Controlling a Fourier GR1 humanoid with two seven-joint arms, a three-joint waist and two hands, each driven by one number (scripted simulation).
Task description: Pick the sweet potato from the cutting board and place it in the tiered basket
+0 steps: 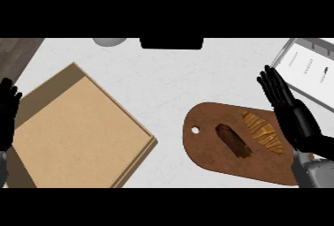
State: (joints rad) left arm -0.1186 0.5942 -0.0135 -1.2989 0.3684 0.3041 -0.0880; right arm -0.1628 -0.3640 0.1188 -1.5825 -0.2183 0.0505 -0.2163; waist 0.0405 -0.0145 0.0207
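On cutting board point(209, 154), sweet potato point(233, 140), right hand point(294, 117) beside edge

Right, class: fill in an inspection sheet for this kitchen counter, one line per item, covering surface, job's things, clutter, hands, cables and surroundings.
Surface: pale speckled counter.
Job's things: sweet potato lies on the brown cutting board, beside a golden-brown, striped croissant-like item; no tiered basket identifiable.
Clutter: large tan tray-like box at the left; grey round thing and black thing at the far edge.
Hands: right hand open, fingers straight, above the board's right end; left hand open at the left edge.
Cables: nothing seen.
Surroundings: grey-white panel at the upper right; dark wood at the upper left.
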